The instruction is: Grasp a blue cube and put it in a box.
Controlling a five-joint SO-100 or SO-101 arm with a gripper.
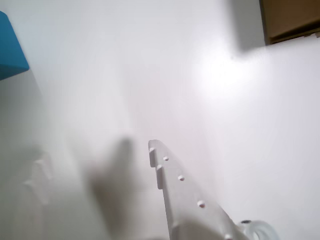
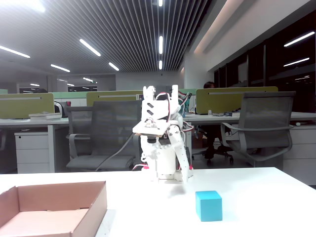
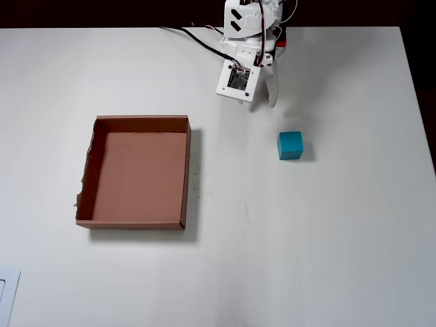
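Note:
The blue cube sits on the white table, to the right of the box in the overhead view. It also shows in the fixed view and at the left edge of the wrist view. The box is a shallow brown cardboard tray, empty; it also shows in the fixed view, and one corner of it shows in the wrist view. My gripper hangs low over the table near the arm's base, a short way behind the cube and apart from it. Its jaws look open and empty in the wrist view.
The arm's base and its cables stand at the table's far edge. A white object's corner shows at the bottom left of the overhead view. Office chairs and desks stand behind the table in the fixed view.

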